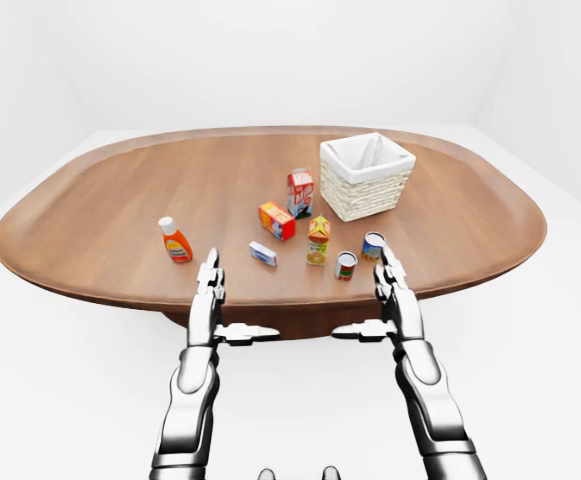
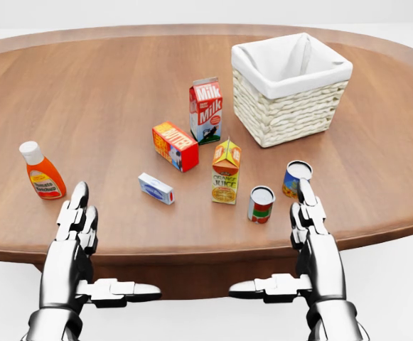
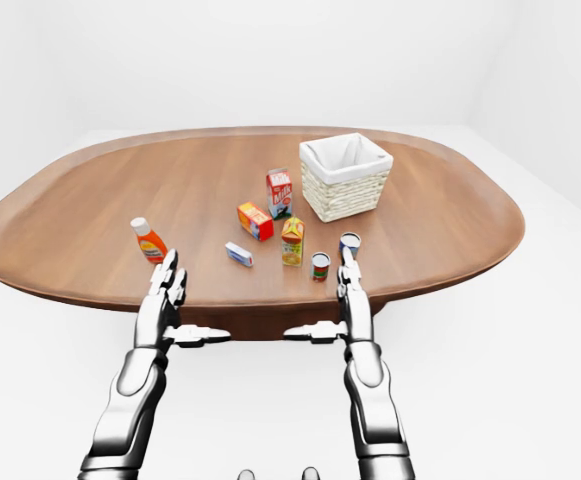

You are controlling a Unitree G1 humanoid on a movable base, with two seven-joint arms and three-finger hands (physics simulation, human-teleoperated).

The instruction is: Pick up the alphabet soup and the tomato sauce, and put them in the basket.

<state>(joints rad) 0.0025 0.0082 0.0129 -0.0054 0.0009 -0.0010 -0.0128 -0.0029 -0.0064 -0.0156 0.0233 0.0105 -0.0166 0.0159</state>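
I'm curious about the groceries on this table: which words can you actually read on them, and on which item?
"Milk", printed twice: milk carton.
"ORANGE JUICE": juice carton.
Orange bottle: label has dark text, too blurred to read.
Red and orange box, small blue and white box, red-labelled can, blue-labelled can: print too small or blurred.
Basket: no text.

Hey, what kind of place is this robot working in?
Probably a simulated test room, not a real home: bare white walls and floor, one large oval wooden table, and small groceries set out beside a white-lined woven wicker basket.
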